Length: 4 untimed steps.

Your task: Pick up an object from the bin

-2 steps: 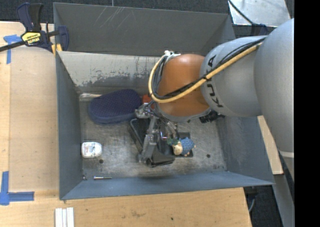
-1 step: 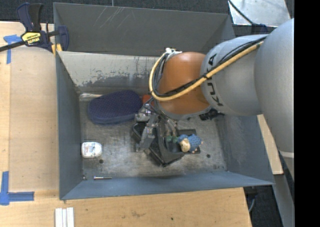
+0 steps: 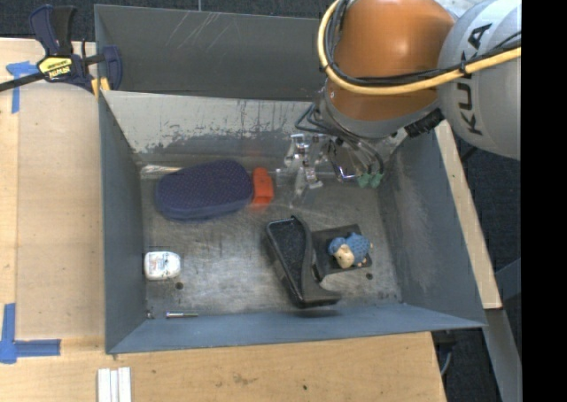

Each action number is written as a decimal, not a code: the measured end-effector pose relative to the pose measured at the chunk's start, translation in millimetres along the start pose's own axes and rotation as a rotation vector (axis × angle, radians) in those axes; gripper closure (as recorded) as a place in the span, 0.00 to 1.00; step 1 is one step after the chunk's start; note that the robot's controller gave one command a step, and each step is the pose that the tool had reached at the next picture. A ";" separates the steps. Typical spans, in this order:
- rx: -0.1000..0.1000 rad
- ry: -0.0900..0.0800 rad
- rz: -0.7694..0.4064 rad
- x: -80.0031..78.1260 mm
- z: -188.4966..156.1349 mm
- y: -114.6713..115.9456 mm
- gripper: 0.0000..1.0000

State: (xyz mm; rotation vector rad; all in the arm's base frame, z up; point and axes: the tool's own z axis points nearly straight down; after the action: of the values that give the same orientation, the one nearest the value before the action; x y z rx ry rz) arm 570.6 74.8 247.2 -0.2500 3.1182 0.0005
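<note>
End effector [image 3: 306, 170] hovering mid-frame, just right of orange block [image 3: 262, 186] beside blue pouch [image 3: 204, 189]; apart or together, cannot tell.

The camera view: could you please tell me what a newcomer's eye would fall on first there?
The arm's orange cover dominates the upper right, with the hand hanging below it over the back of the bin. A dark blue oval pouch lies at left with a small orange block at its right end; a black flat case lies nearer the front.
</note>
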 end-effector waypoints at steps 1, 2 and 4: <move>-0.001 0.009 0.002 2.0 4.8 0.3 0.00; -0.004 0.010 0.069 -61.6 83.6 134.4 0.00; -0.004 -0.005 0.323 -65.8 172.0 120.6 1.00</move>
State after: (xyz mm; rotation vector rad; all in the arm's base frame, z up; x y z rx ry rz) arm 618.7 204.6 76.0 0.2549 3.1129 0.0112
